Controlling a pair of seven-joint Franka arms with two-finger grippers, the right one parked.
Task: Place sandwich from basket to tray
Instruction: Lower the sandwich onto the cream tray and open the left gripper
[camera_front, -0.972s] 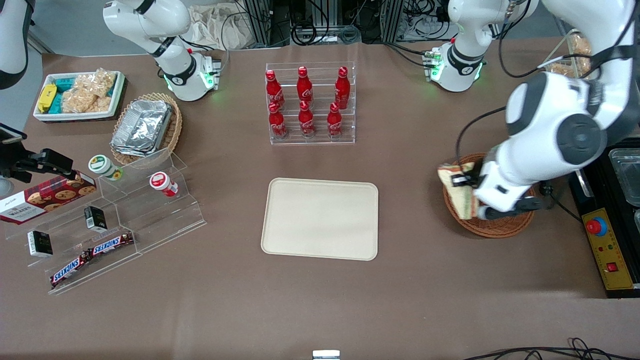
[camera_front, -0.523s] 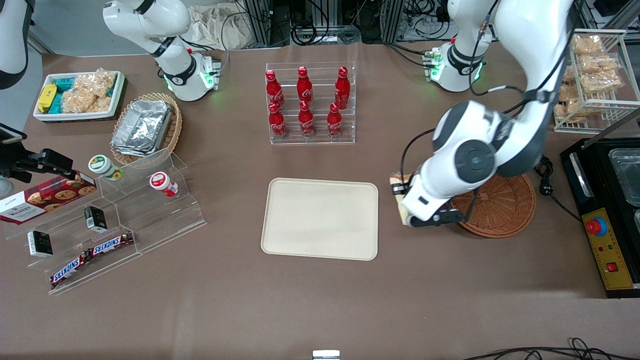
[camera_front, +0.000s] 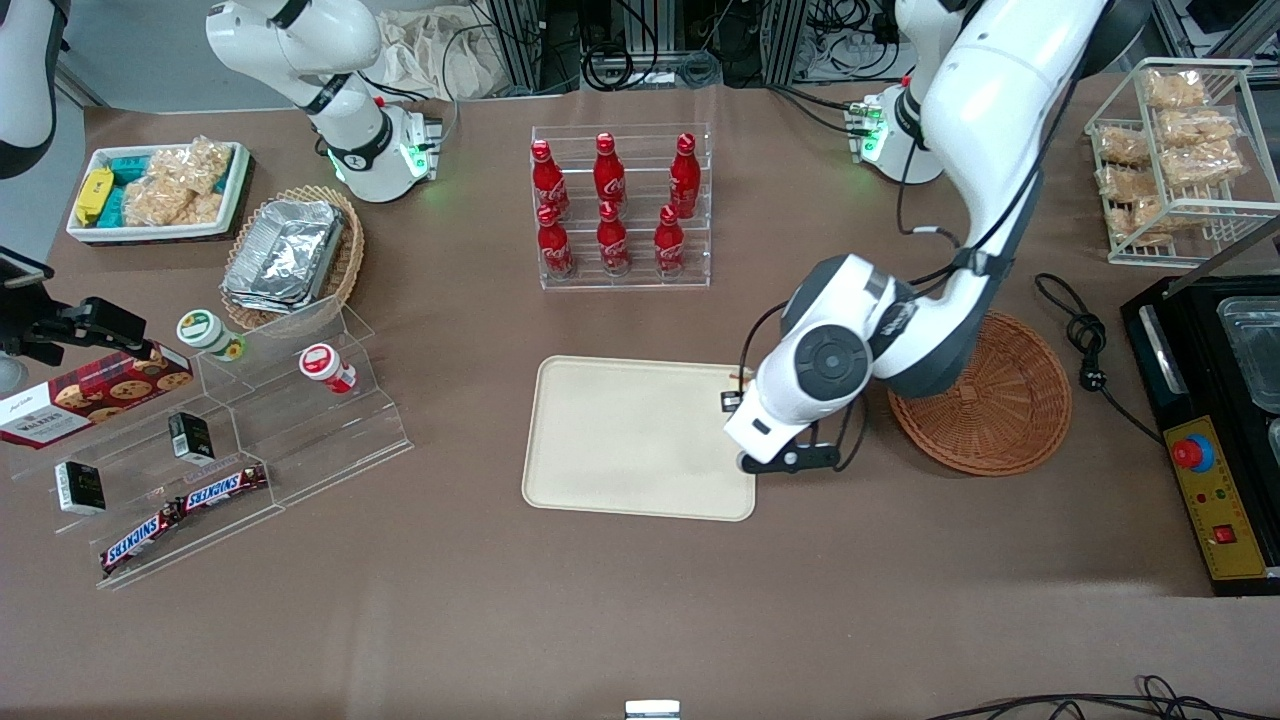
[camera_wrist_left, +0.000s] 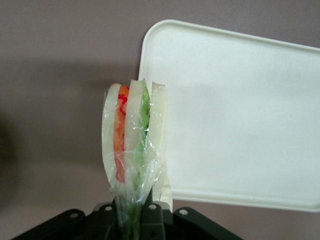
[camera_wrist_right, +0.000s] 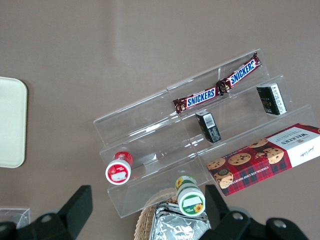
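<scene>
I'm seeing the gripper (camera_wrist_left: 134, 210) pinching the sandwich (camera_wrist_left: 132, 145), jaws pressed on its wrapped edge. It's hanging above the edge of the tray (camera_front: 630, 440) nearest the basket (camera_front: 990, 400), clear of both.

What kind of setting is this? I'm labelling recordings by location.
Probably a lab mock-up of a snack shop: red cola bottles on a clear rack, Snickers bars on acrylic steps, loose cables. The gripper holds the wrapped wedge sandwich by the cream-beige tray's edge.
</scene>
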